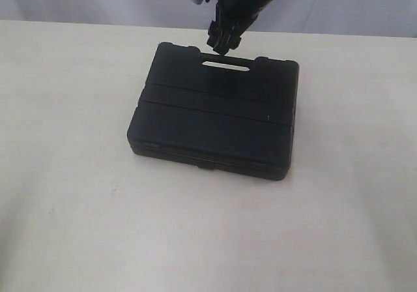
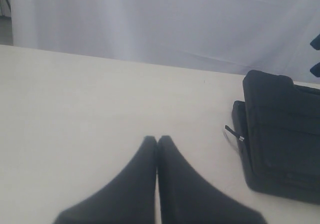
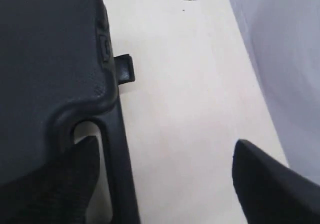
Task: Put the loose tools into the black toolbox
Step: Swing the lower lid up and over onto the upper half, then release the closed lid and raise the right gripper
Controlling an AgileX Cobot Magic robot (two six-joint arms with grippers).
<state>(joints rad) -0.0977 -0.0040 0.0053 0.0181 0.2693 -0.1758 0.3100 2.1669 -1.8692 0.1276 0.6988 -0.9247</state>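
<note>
The black toolbox (image 1: 215,119) lies shut and flat on the pale table, its slot handle (image 1: 225,64) at the far edge. My right gripper (image 1: 223,44) hangs just above that handle. In the right wrist view it (image 3: 165,144) is open: one finger (image 3: 75,174) sits over the slot and the other (image 3: 270,184) over the bare table beyond the handle bar (image 3: 117,159). My left gripper (image 2: 157,139) is shut on nothing, well above the table beside the toolbox (image 2: 282,134). It is outside the exterior view. No tape measure, knife, pliers or tape roll shows in any view.
A small latch tab (image 3: 125,68) sticks out of the case's edge, and another tab (image 2: 234,133) shows on the side facing my left gripper. A pale curtain (image 2: 160,24) hangs behind the table's far edge (image 1: 339,34).
</note>
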